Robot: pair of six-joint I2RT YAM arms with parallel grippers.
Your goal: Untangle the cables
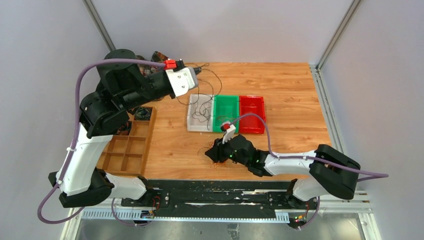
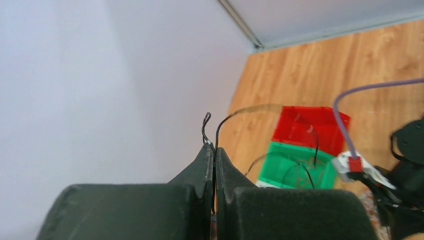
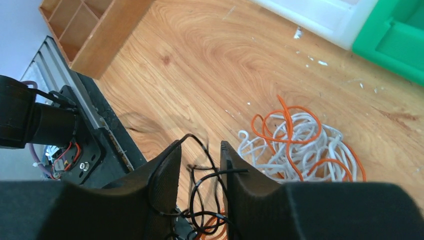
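1. My left tool (image 2: 215, 150) has its jaws pressed together on a thin black cable (image 2: 220, 125), whose end curls up just past the tips.
2. In the top view, the left tool (image 1: 199, 71) is held up over the far left part of the counter (image 1: 290, 90). The black cable (image 1: 210, 95) hangs down from it in loose loops into the white tray (image 1: 192, 117) and across the edge of the green tray (image 1: 226, 107).
3. The white, green and red (image 1: 252, 115) trays sit side by side in the middle of the counter, touching.
4. My right tool (image 1: 212, 154) is low, near the middle of the counter's front edge.
5. Its wrist camera shows the right tool (image 3: 200, 150) with its jaws apart and thin black loops lying in the gap between them.
6. Just beyond those jaws, the bundle of cables (image 3: 300, 145) lies on the counter, with white and orange strands curled through each other.
7. A wooden box (image 1: 127, 150) with compartments sits at the front left corner.
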